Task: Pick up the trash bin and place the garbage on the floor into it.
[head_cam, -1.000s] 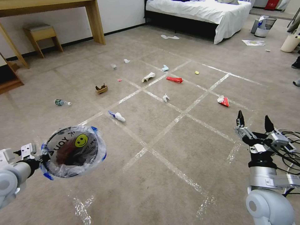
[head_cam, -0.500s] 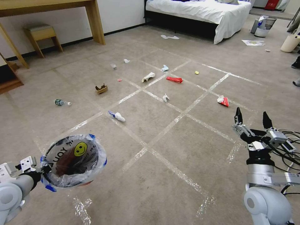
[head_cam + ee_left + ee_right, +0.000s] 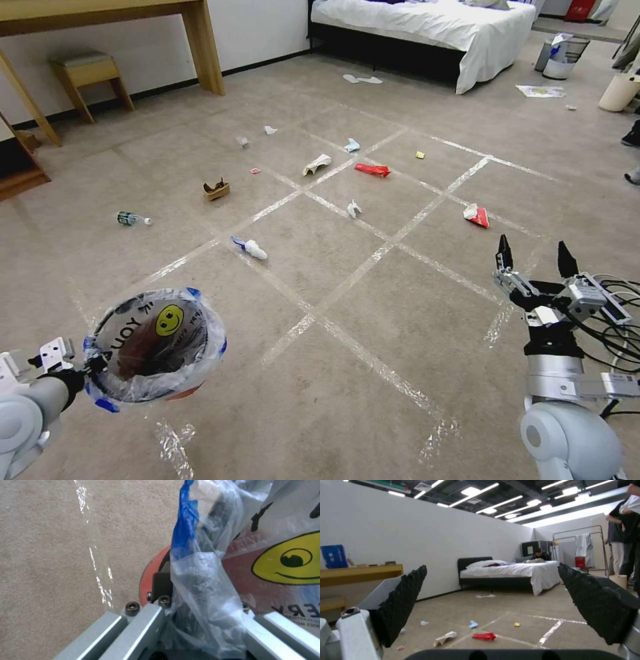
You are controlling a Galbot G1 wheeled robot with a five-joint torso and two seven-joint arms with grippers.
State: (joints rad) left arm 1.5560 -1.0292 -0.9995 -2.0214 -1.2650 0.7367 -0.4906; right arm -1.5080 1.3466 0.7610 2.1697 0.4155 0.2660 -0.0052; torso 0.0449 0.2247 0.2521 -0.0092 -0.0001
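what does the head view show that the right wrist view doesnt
Head view alone: the left gripper holding the trash bin by its rim, the bottle, the cardboard scrap and the red and white wrapper nearest the right gripper.

Right wrist view alone: the ceiling lights, a clothes rack and people standing by it.

Both: the open right gripper, the bed, the red wrapper, the yellow packet, the blue wad and the taped floor.

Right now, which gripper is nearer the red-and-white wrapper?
Right. The right gripper is held open in the air, still well short of the red-and-white wrapper; the left gripper, holding the trash bin, is far across the floor.
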